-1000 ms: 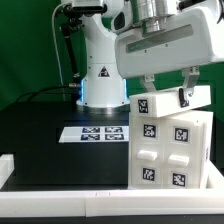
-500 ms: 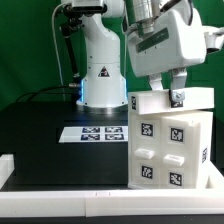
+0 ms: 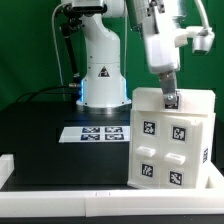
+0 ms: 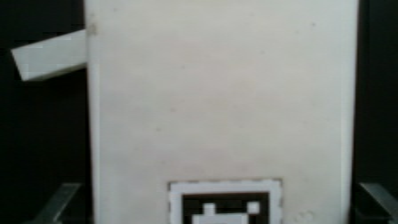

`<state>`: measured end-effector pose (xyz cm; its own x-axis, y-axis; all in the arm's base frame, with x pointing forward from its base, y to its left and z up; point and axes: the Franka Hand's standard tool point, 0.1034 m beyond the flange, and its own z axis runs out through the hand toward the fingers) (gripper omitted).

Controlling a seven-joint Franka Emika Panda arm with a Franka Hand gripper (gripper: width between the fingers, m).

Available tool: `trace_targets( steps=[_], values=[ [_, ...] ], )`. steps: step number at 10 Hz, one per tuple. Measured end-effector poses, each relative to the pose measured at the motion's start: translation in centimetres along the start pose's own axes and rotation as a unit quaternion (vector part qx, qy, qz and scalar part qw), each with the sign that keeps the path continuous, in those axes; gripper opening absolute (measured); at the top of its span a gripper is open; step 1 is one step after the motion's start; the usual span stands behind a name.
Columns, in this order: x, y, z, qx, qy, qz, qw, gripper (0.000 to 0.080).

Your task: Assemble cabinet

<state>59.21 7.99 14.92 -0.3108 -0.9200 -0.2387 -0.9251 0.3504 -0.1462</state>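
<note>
Cabinet (image 3: 172,140) looked like white plastic, smooth, matt. Its tags (image 3: 181,131) looked printed, flat black-and-white. Worktop (image 3: 50,150) was black, matt. Robot arm (image 3: 100,50) casing was white, glossy. Marker board (image 3: 95,133) looked thin, matt.

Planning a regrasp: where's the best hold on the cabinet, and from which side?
Probably the top edge of the cabinet, from above: it stands upright, the top is a narrow slab, and in the wrist view its white face lies between the jaws. The gripper is there now.

White glossy arm (image 3: 100,50), triangular logo, black cables, grey gripper (image 3: 169,98)
</note>
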Motion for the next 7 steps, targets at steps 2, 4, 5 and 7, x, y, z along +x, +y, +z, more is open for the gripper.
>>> trace_targets(
  steps=[2,4,5,7],
  values=[
    [0.14,0.03,0.07,-0.007,-0.005,0.033,0.999,0.0557],
    [0.25,-0.02,0.10,-0.009,-0.008,0.040,0.999,0.0557],
    [0.22,0.01,0.11,-0.009,-0.008,0.036,0.999,0.0557],
    [-0.18,-0.39,-0.83,-0.002,-0.017,0.024,1.000,0.0774]
  ],
)
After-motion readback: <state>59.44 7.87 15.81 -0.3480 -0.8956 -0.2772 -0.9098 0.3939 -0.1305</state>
